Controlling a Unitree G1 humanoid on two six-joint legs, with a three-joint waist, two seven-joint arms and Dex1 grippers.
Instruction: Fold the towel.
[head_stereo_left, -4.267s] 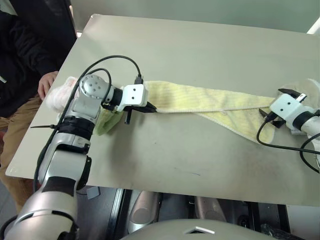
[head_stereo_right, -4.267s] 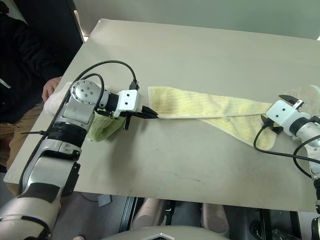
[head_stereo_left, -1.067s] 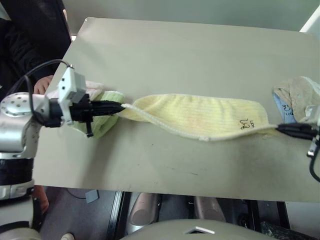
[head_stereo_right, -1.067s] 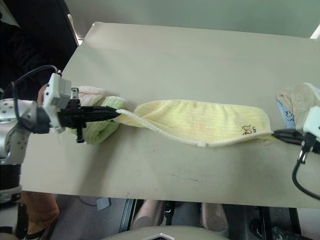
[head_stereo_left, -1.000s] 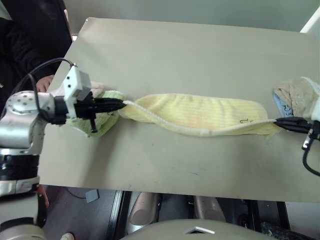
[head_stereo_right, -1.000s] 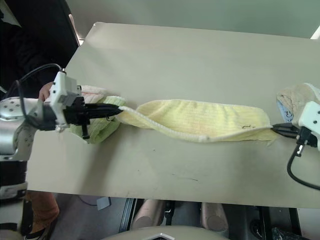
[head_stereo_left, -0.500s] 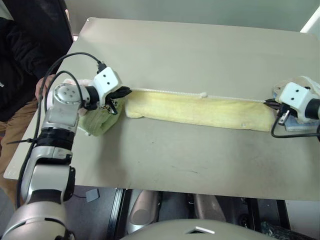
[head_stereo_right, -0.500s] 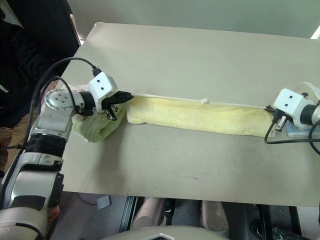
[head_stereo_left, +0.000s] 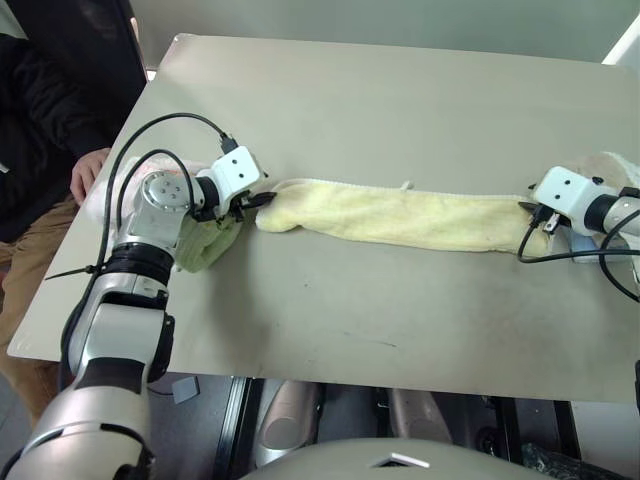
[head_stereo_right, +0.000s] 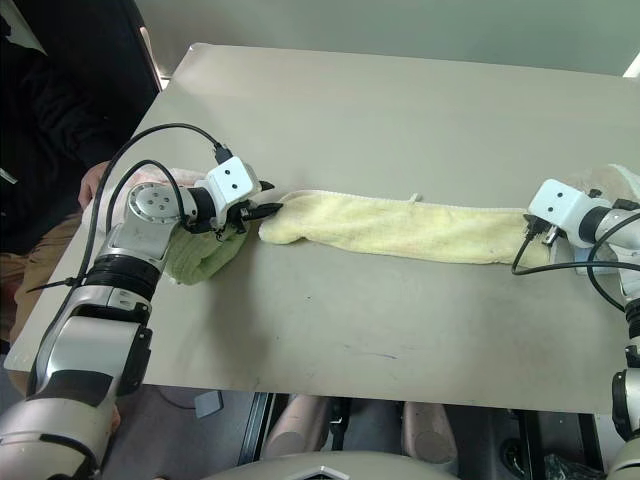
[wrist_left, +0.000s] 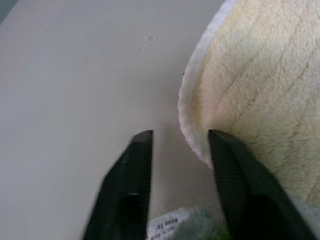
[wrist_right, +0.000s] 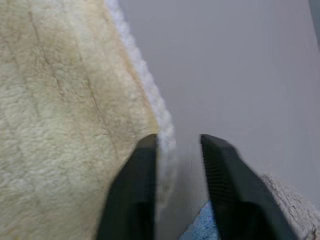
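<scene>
The pale yellow towel (head_stereo_left: 400, 215) lies on the table (head_stereo_left: 380, 100) as a long narrow strip folded lengthwise, with a small loop tag on its far edge. My left gripper (head_stereo_left: 262, 200) is at the strip's left end, open; in the left wrist view bare table shows between its fingers (wrist_left: 132, 185) and the towel's hem (wrist_left: 192, 125) runs beside one of them. My right gripper (head_stereo_left: 535, 215) is at the right end, also open, with the hem (wrist_right: 162, 130) along one finger (wrist_right: 135, 190).
A green towel (head_stereo_left: 205, 245) and a pink cloth (head_stereo_left: 125, 180) lie under and behind my left arm. A person (head_stereo_left: 40, 110) stands at the table's left edge, a hand (head_stereo_left: 88, 170) resting near it. Beige and blue cloths (head_stereo_right: 615, 185) lie at the right edge.
Both grippers carried the towel's edge away from me, lowered it over the strip, then opened and let go. The towel now lies slack on the table.
</scene>
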